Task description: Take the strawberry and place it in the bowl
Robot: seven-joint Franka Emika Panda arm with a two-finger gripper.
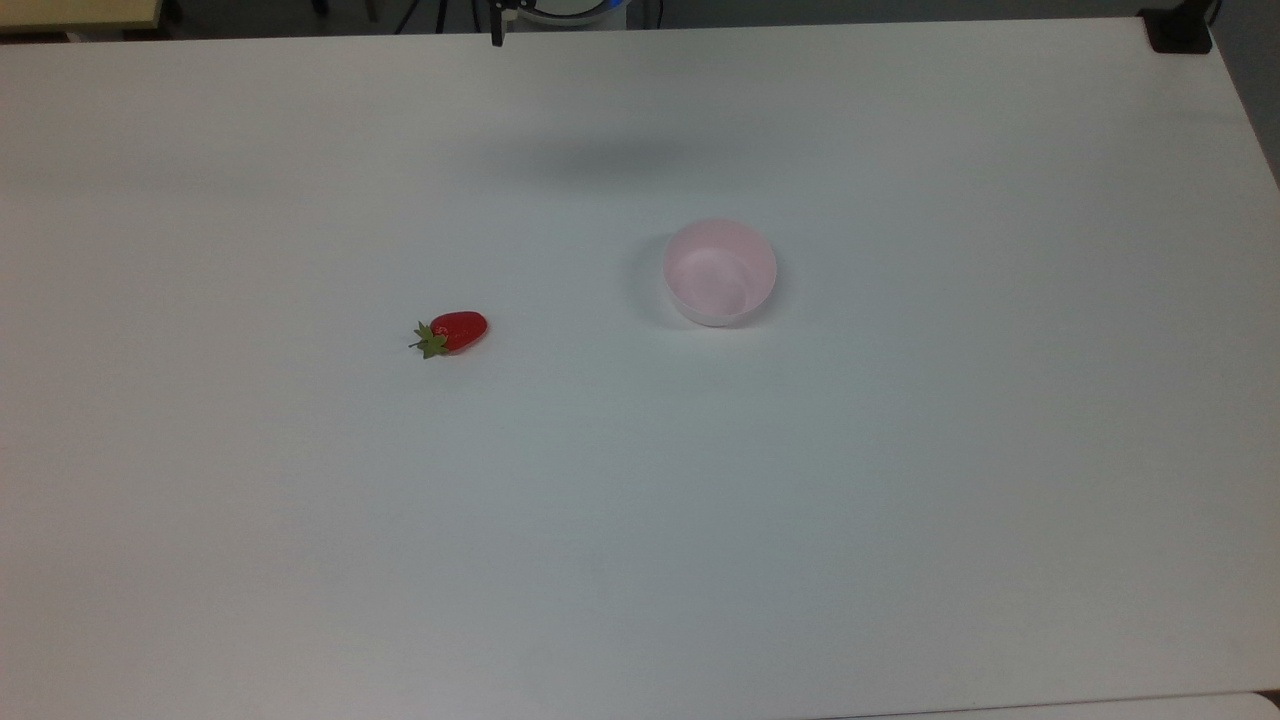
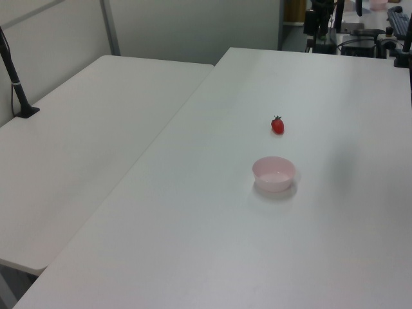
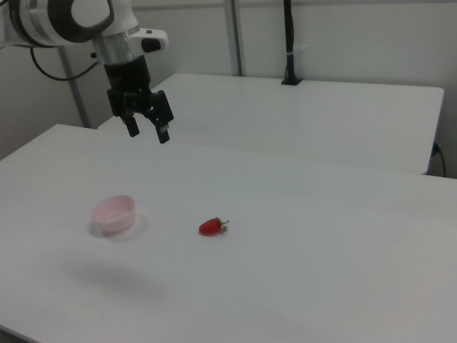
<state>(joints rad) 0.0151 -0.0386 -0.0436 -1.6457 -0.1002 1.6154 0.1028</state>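
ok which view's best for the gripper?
Right view: the gripper hangs high above the table, fingers open, beyond the bowl and well clear of the strawberry. Top view catches just a dark tip at the frame's top edge. Left view gives nothing useful on it.

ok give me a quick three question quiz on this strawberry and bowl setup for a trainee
1. True or false: the strawberry already lies inside the pink bowl.
2. In the right view, the gripper is: A) clamped on the strawberry, B) raised above the table with jaws open and nothing between them, C) resting in the bowl.
3. In the top view, on which side of the bowl does the strawberry lie?

Key: 1 false, it lies on the table apart from the bowl; 2 B; 3 the top view's left.
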